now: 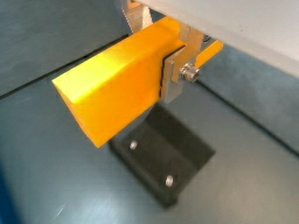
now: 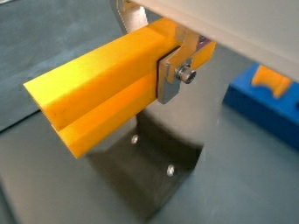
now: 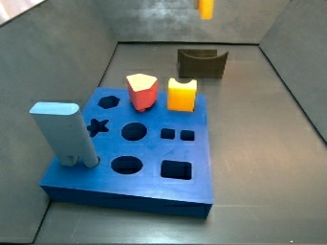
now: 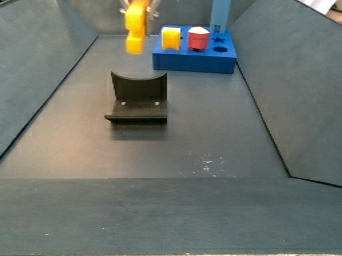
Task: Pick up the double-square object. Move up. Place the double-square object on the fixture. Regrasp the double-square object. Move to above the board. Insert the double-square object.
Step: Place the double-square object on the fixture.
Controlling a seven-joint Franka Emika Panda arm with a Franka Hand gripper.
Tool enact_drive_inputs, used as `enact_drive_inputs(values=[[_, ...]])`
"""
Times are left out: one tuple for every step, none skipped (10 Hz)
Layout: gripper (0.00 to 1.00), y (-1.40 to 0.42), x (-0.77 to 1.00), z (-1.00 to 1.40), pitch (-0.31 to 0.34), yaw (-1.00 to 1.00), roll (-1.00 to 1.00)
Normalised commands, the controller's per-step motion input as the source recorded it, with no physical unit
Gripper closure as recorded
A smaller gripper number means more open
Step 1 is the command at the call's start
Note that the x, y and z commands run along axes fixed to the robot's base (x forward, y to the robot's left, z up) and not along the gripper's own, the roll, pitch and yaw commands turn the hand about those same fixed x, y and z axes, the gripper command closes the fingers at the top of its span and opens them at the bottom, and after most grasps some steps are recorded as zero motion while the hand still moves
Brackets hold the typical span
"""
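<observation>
The gripper [image 2: 177, 61] hangs high above the fixture [image 4: 136, 97], its silver fingers [image 1: 176, 73] clamped on the double-square object [image 1: 117, 83], which is well clear of the floor. Pick-up and lift look done; placing on the fixture, the regrasp and insertion into the board [image 3: 128, 158] remain. The block juts sideways from the jaws, directly over the fixture.

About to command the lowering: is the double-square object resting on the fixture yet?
Apart. A side view shows the double-square object, clamped in the end effector, hanging clear above the fixture, with floor visible between them.
</observation>
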Motion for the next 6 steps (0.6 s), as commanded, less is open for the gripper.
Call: enact_drive_inputs(values=[[1.00, -0.04, 0.17, 0.06, 0.084, -0.04, -1.00], [1.00, -0.01, 0.07, 0.03, 0.092, -0.05, -1.00], [1.00, 0.00, 0.04, 0.02, 0.091, -0.05, -1.00], [1.00, 0.02, 0.05, 0.01, 0.097, -0.06, -1.00], [1.00, 0.03, 0.06, 0.00, 0.106, -0.07, -1.00], [1.00, 0.04, 0.07, 0.00, 0.123, -0.08, -1.00]])
